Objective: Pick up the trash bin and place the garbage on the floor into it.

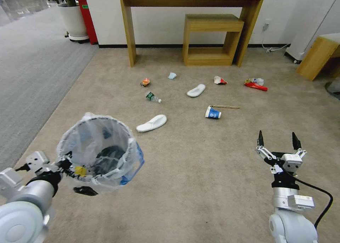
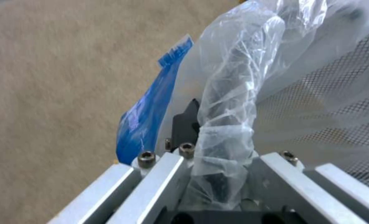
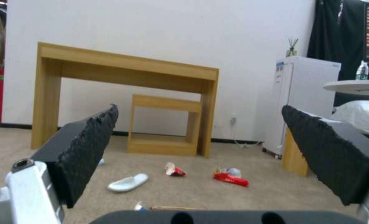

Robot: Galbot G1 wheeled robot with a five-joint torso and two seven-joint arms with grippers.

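So far only the first half looks done: the left hand (image 1: 65,165) is clamped on the near rim of the bin (image 1: 101,152), holding it low on the robot's left, and from the shadow beneath I judge it lifted off the floor (image 1: 198,186), though that gap is hard to read. In the left wrist view the fingers (image 2: 186,124) pinch the bunched clear bag (image 2: 230,102) at the rim, with the blue liner (image 2: 151,109) hanging beside them. Something small and yellow lies inside the bin near the left hand; I cannot tell what it is. The right hand (image 1: 278,144) is empty, jaws spread wide, held out over bare carpet on the right, well apart from any litter. All the garbage I can see is on the floor ahead: a slipper (image 1: 151,123) nearest the bin, a small bottle (image 1: 153,97), a crushed can (image 1: 145,82), a mask (image 1: 172,75), a second slipper (image 1: 196,90), a blue cup (image 1: 213,113) with a stick (image 1: 226,106) touching it, a crushed cup (image 1: 220,80) and a red wrapper (image 1: 255,84) farthest right. Every one of these remains to be collected, so the main work is ahead; the near slipper or the blue cup seem the readiest picks.
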